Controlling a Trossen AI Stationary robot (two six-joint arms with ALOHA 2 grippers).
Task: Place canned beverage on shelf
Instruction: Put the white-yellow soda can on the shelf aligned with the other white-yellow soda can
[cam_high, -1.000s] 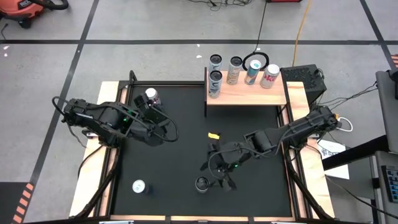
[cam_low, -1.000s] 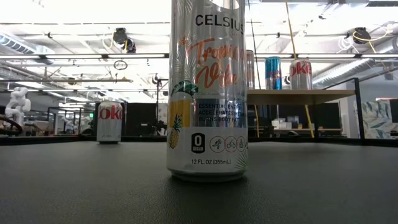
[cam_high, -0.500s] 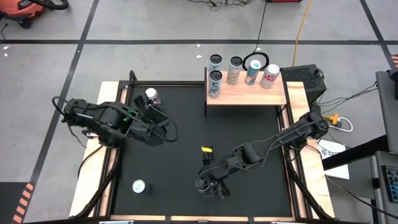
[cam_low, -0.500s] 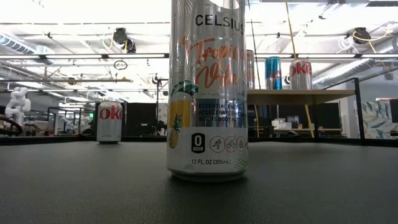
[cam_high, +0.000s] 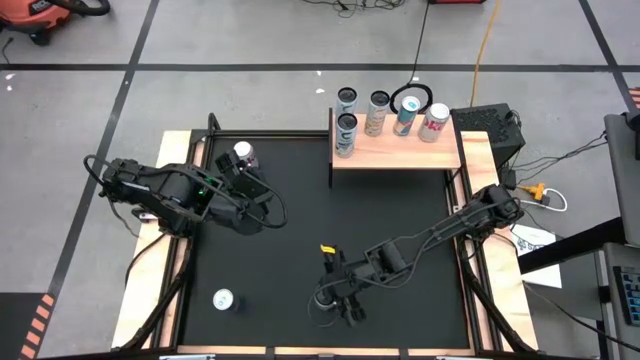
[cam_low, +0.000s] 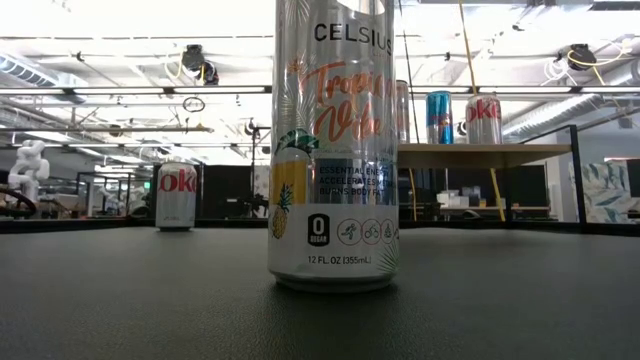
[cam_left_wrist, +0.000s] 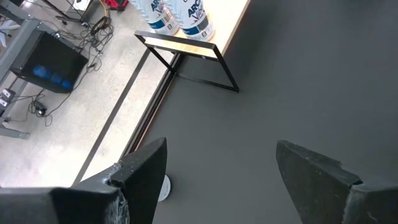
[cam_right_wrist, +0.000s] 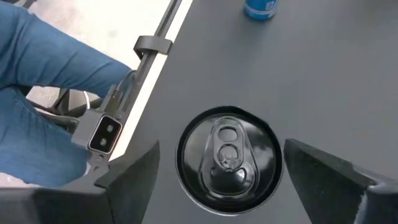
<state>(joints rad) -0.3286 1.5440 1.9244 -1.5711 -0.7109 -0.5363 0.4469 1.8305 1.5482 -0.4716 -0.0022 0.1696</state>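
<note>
1. Your right gripper sits directly over the black-topped can near the front edge of the desk. Jaws wide open, one each side of the can, nothing held yet.
2. Same can shows in the low view, upright on the black mat, close to the camera.
3. Shelf is at the far side of the desk, well apart from this can, w/ five cans already on it.
4. Left gripper waits at the left side, near a can at the back-left. Jaws open, empty.
5. Risk: close off-centre and one finger hits first, so the tall can tips or skids toward the desk edge.
6. Risk: grip too near the rim and the can may swing or slip on the long carry.
7. Risk: shelf's back row is crowded; a low approach could knock the standing cans or clip the black edge.
8. A person's leg is just beside the desk front. Keep the swing clear.
</note>
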